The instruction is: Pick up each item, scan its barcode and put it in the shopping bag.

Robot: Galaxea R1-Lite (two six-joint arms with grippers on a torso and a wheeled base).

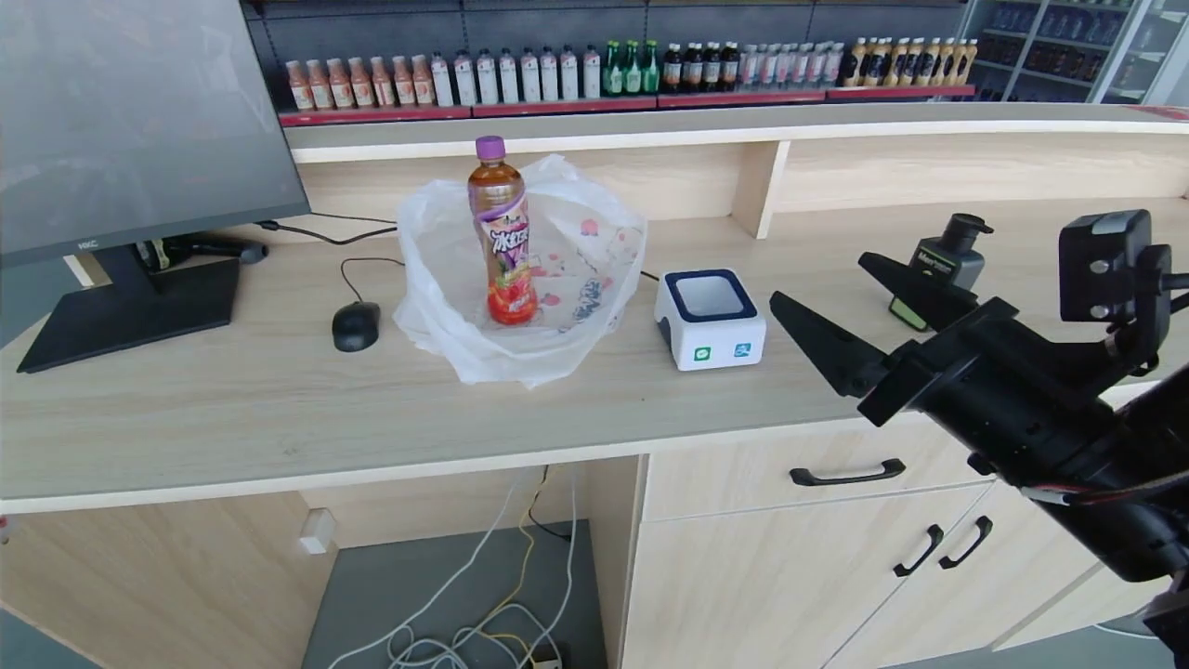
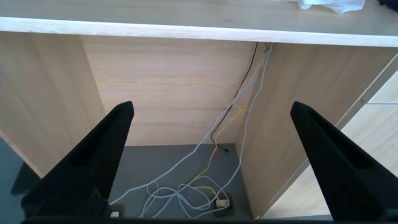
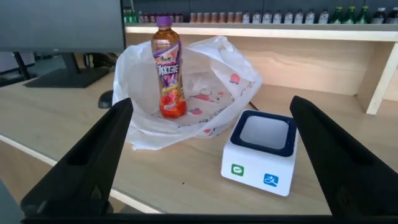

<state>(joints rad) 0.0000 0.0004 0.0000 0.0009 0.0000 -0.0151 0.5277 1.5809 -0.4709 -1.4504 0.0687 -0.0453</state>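
An orange drink bottle (image 1: 503, 243) with a purple cap stands upright inside the open white shopping bag (image 1: 576, 279) on the counter. It also rises from the bag (image 3: 211, 74) as the bottle (image 3: 168, 78) in the right wrist view. A white barcode scanner (image 1: 711, 321) with a dark blue rim sits right of the bag. My right gripper (image 1: 822, 283) hovers open and empty just right of the scanner (image 3: 261, 152). A dark pump bottle (image 1: 952, 258) stands behind it. My left gripper (image 2: 211, 109) is open and empty, in front of the counter's front edge, facing the knee space.
A monitor (image 1: 130, 121) on a black stand fills the counter's left end, with a mouse (image 1: 356, 325) beside the bag. Drawers and cabinet doors (image 1: 845, 476) lie under the counter's right part. Loose cables (image 2: 199, 186) lie on the floor in the knee space.
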